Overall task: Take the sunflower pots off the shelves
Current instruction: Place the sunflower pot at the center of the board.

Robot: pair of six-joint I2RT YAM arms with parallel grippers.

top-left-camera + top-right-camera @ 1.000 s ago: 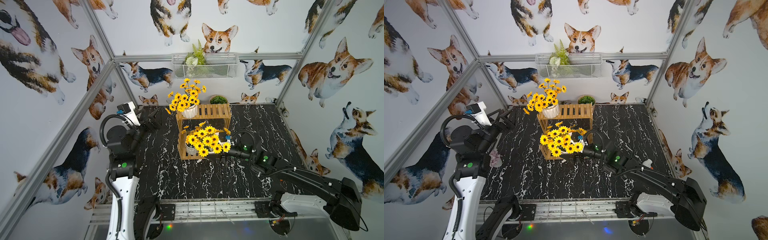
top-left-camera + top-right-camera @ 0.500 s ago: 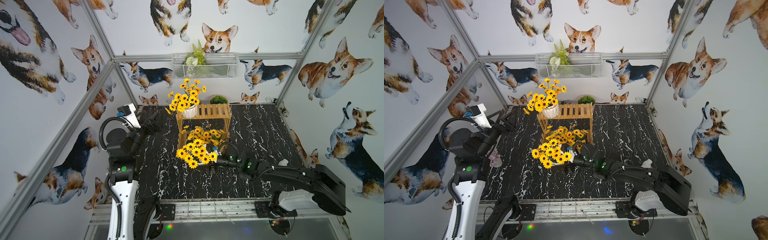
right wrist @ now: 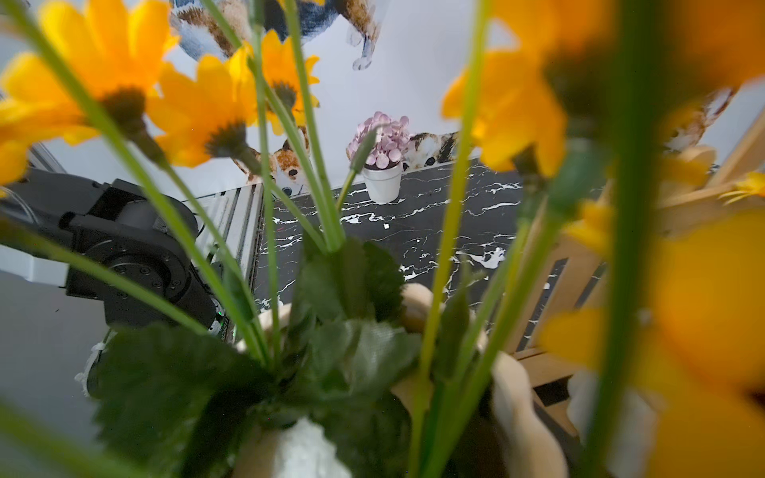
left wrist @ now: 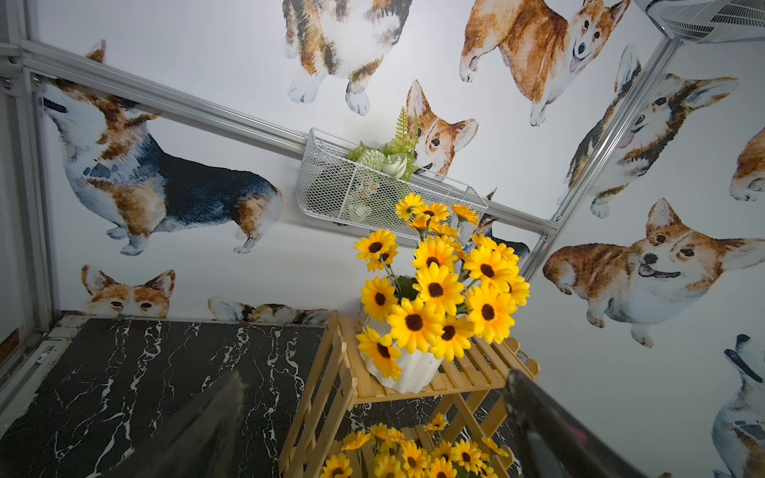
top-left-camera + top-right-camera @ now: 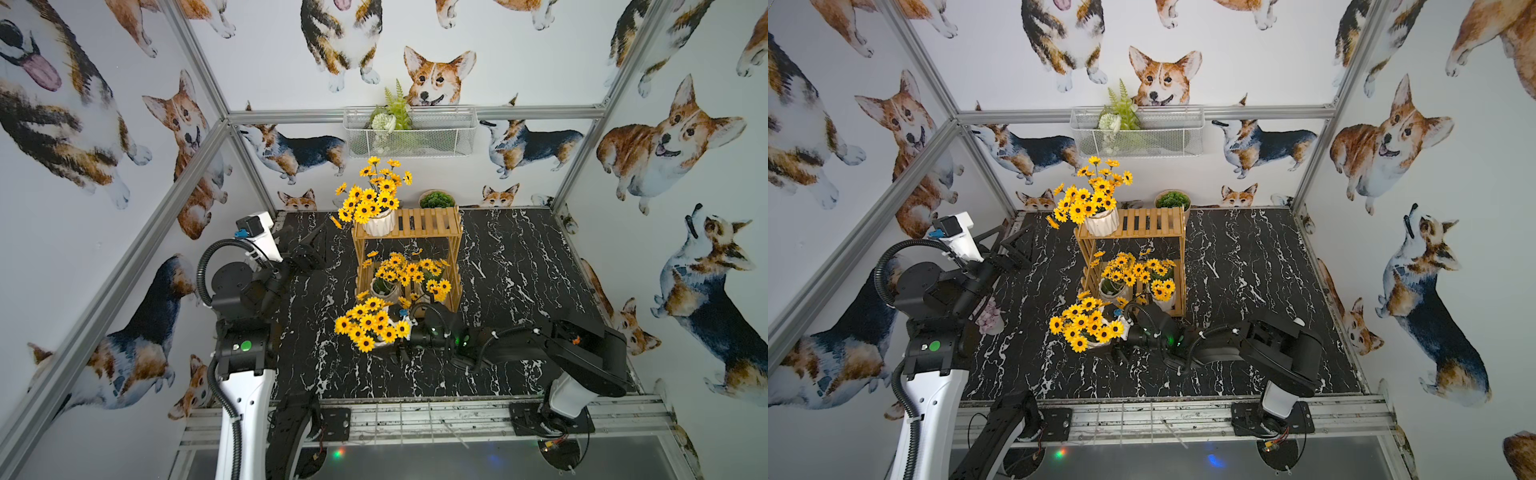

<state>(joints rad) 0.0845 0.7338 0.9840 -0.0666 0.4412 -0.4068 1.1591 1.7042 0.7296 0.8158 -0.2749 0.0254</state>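
The shelves [image 5: 428, 224] [image 5: 1150, 224] stand at the back middle of the black marble table. One sunflower pot [image 5: 378, 224] [image 4: 414, 368] sits on the left of the top shelf. Two more sunflower pots [image 5: 384, 286] [image 5: 432, 289] stand on the lower shelf. In front of the rack, my right gripper [image 5: 1120, 338] is shut on another sunflower pot [image 5: 1100, 343] [image 3: 306, 451], low over the table. Whether it touches the table I cannot tell. The blooms hide the jaws in the right wrist view. My left gripper [image 5: 1016, 235] [image 4: 374, 378] is open and holds nothing, left of the rack and facing it.
A white wire basket [image 5: 453, 137] holding a green fern hangs on the back wall. A beige bowl of green foliage [image 5: 436, 199] stands behind the rack. A small white pot of pink flowers [image 5: 988, 318] [image 3: 383, 182] stands by the left arm's base.
My right gripper has drawn a sunflower pot off the lower shelf, forward and left to a spot in front of the rack. The left arm has barely moved.
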